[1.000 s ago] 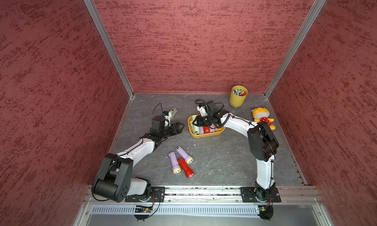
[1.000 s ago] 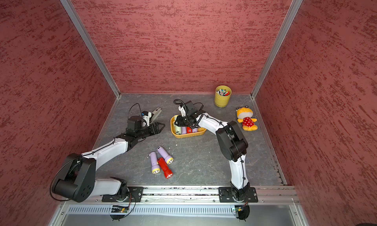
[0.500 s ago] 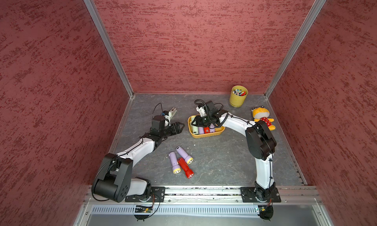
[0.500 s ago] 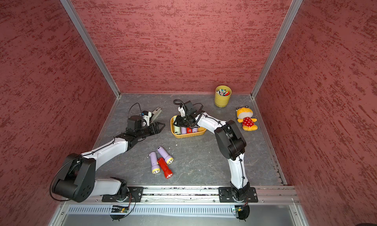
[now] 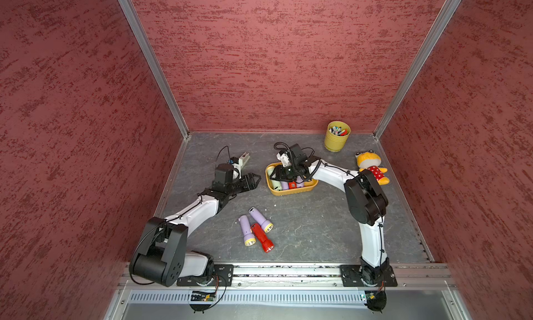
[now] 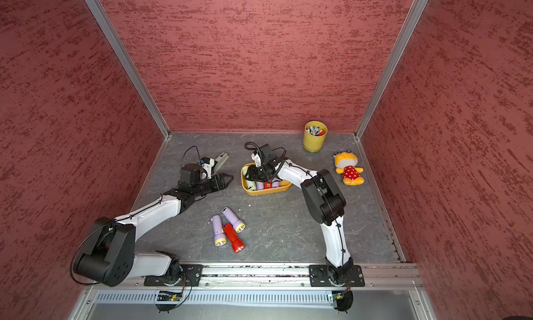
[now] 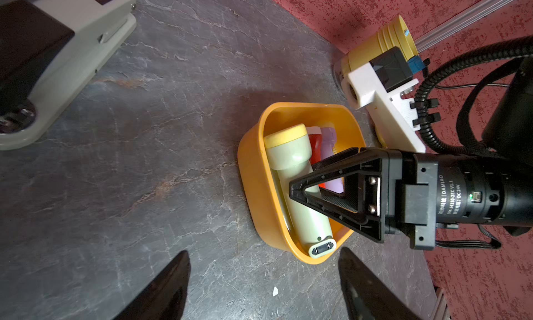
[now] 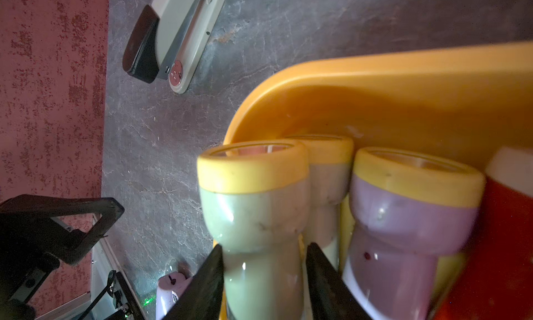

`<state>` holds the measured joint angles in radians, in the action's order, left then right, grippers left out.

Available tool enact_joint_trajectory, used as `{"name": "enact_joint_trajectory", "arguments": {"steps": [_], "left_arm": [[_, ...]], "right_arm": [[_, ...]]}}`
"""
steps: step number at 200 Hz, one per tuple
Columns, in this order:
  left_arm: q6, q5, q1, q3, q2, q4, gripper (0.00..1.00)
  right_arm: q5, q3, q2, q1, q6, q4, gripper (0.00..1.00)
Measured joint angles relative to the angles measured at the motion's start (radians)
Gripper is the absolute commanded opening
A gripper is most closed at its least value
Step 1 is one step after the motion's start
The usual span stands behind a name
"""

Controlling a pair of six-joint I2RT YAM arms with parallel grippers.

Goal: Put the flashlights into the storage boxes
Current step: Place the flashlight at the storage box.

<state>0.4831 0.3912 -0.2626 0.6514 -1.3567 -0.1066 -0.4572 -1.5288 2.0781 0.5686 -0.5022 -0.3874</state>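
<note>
Right gripper (image 8: 264, 247) reaches into the tray (image 5: 292, 192) mid-tabletop, straddling a green flashlight (image 8: 253, 217); whether it pinches I cannot tell. Left gripper (image 5: 254, 178), spread, hangs just left of the tray, stapler (image 5: 244, 157) behind it. Three flashlights (image 5: 245, 227) lie loose toward the front edge; cup (image 5: 337, 136) and toy (image 5: 370, 165) sit near the back right corner.

Left fingers (image 7: 170, 292) wide apart

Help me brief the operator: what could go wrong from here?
1. The right gripper straddles the pale green flashlight in the tray; retreating before its jaws clear it could drag it out.
2. The tray looks crowded, so the three flashlights on the table may pile up and roll off.
3. The left gripper, open, is near the tray; both arms there could collide.
</note>
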Motion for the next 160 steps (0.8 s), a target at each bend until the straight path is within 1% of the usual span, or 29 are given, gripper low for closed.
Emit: {"name": "enact_joint_trajectory", "arguments": {"steps": [93, 122, 143, 160], "left_arm": [[-0.002, 0.0, 0.0, 0.0, 0.001, 0.008, 0.8], [-0.002, 0.0, 0.0, 0.0, 0.001, 0.016, 0.81], [-0.002, 0.0, 0.0, 0.0, 0.003, 0.019, 0.81], [-0.002, 0.0, 0.0, 0.0, 0.003, 0.019, 0.81]], "right_arm": [[0.006, 0.014, -0.016, 0.0, -0.006, -0.014, 0.51], [0.004, 0.044, -0.053, 0.0, -0.017, -0.01, 0.48], [0.003, 0.064, -0.074, 0.0, -0.031, -0.002, 0.45], [0.005, 0.078, -0.08, 0.0, -0.044, 0.002, 0.45]]}}
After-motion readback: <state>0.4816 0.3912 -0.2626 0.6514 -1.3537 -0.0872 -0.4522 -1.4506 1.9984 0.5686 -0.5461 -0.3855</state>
